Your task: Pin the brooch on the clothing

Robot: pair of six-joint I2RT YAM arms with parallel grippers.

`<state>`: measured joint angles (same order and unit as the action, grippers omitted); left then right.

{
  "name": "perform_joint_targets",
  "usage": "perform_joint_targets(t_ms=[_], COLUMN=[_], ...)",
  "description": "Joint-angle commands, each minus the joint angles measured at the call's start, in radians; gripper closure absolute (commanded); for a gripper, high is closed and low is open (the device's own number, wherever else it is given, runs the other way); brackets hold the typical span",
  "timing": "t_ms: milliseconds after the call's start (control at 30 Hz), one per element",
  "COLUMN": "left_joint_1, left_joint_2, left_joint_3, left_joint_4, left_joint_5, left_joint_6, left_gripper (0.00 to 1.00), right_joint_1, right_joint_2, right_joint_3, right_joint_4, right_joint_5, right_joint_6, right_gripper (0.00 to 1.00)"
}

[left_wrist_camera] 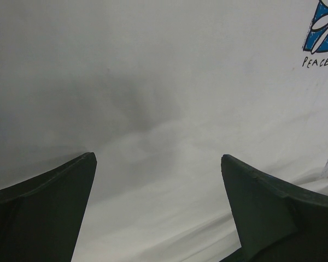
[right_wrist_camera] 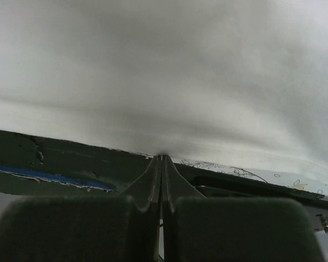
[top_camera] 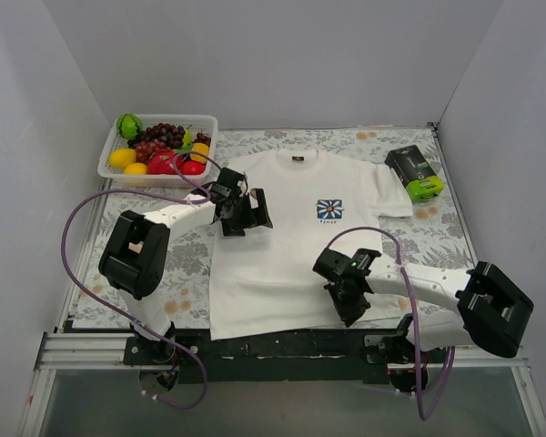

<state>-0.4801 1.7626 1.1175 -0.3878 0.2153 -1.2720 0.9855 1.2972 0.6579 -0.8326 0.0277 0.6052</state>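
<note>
The clothing [top_camera: 291, 246], a white T-shirt with a blue flower logo [top_camera: 328, 210], lies flat on the floral tablecloth [top_camera: 437, 237]. My left gripper [top_camera: 250, 218] hovers open over the shirt's left chest. In its wrist view, plain white cloth [left_wrist_camera: 153, 82] shows between the wide-apart fingers [left_wrist_camera: 44, 207], and the logo [left_wrist_camera: 323, 27] sits at the top right. My right gripper [top_camera: 350, 314] is at the bottom hem. Its jaws [right_wrist_camera: 162, 156] are pressed together right on the hem edge of the shirt [right_wrist_camera: 164, 65]. The brooch is out of view.
A white basket [top_camera: 157, 150] of fruit stands at the back left, close behind the left arm. A green and black box [top_camera: 415, 173] lies at the back right, beside the shirt's sleeve. Grey walls close in three sides. The dark table rail [right_wrist_camera: 54, 164] runs just below the hem.
</note>
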Motion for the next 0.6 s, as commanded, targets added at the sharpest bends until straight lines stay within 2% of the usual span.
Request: perform_joint_targets(t_ms=[0,200,333,467,567], left_joint_1=[-0.003,-0.003,-0.003,-0.003,-0.003], left_joint_2=[0.003,0.002,-0.011,-0.015,-0.018], left_joint_3=[0.024,0.022,0.015,0.016,0.010], left_joint_4=[0.010,0.009,0.007,0.009,0.010], left_joint_5=[-0.004,-0.007,-0.011,-0.007,-0.008], left_joint_6=[0.006,0.014,0.016,0.016,0.013], left_gripper=[0.02,0.02,0.02,0.02,0.02], right_joint_1=[0.013,0.013,0.013,0.013,0.013], right_joint_2=[-0.081,-0.130,-0.063,0.104,0.154], right_joint_3=[0.034,0.178,0.155,0.144,0.123], right_joint_4=[-0.077,-0.007,0.099,0.102,0.104], right_joint_5=[0.044,0.261,0.275,0.284,0.249], right_joint_6=[0.039,0.062,0.045,0.042,0.031], right_gripper=[0.99,0.99,0.99,0.99,0.99])
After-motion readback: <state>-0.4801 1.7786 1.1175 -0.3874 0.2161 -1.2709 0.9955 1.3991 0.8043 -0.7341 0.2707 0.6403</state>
